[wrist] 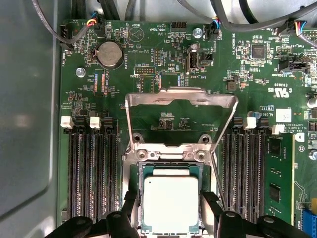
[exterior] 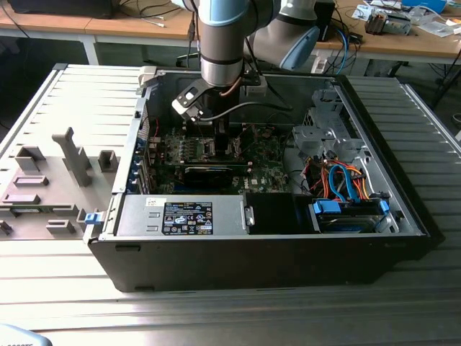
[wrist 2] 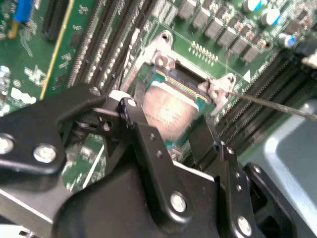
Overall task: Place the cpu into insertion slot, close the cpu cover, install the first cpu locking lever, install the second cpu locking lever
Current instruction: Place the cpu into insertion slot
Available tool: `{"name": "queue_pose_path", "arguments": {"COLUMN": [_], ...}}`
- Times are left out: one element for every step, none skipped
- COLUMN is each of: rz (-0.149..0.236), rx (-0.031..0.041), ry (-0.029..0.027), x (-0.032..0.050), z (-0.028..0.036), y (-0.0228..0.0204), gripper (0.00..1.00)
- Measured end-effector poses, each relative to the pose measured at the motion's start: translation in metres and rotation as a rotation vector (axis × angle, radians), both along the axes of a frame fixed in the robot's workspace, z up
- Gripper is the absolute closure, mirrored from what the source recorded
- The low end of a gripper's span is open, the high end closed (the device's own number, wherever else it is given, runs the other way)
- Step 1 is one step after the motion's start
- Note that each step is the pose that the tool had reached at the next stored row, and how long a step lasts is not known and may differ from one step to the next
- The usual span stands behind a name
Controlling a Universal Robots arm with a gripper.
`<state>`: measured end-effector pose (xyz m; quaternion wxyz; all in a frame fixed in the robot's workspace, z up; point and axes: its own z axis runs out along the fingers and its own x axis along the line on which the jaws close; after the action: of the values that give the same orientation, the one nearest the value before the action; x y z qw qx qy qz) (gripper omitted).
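Observation:
The cpu (wrist: 171,203), a flat square chip with a dull silver top, lies in the insertion slot (wrist: 171,166) on the green motherboard (wrist: 148,49). My gripper (wrist: 170,199) hangs low over it. Its black fingers (wrist: 130,201) stand on two opposite sides of the chip with a small gap at each side, open. In the second wrist view the cpu (wrist 2: 171,111) sits between the same fingers (wrist 2: 136,124). The cpu cover (wrist: 181,96), a thin metal frame, is swung up off the slot. A thin wire locking lever (wrist 2: 272,104) sticks out beside the socket. In the exterior view the gripper (exterior: 216,133) reaches down into the computer case (exterior: 259,245).
Rows of black memory slots (wrist: 91,168) run along both sides of the socket, with a green module (wrist: 280,178) in one. A coin battery (wrist: 109,53) and cables (wrist: 79,25) lie beyond the cover. In the case are a drive cage with coloured cables (exterior: 342,180) and a power supply (exterior: 180,216).

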<state>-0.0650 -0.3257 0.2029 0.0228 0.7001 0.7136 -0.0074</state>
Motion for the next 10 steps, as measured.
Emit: {"name": "queue_pose_path", "arguments": {"rz": [0.000,0.000,0.000,0.000,0.000,0.002,0.007,0.016,0.026,0.050], "rx": [-0.0001,0.0002,0.0000,0.0001,0.0001,0.0002,0.0002,0.0002,0.0003,0.0001], "ry": [0.0000,-0.0001,0.0000,0.0000,-0.0001,-0.0001,-0.0001,-0.0001,-0.0001,0.0000], "x": [0.0000,0.0000,0.0000,0.0000,0.0001,0.0001,0.0001,0.0001,0.0001,0.0000], "z": [0.0029,0.0056,0.0083,0.0091,0.0092,0.0092,0.0092,0.0091,0.0091,0.0092], "y": [0.0000,0.0000,0.0000,0.0000,0.0002,0.0003,0.0003,0.0003,0.0003,0.0003], "gripper": [0.38,0.38,0.38,0.38,0.38,0.38,0.40,0.40,0.46,0.53]}}
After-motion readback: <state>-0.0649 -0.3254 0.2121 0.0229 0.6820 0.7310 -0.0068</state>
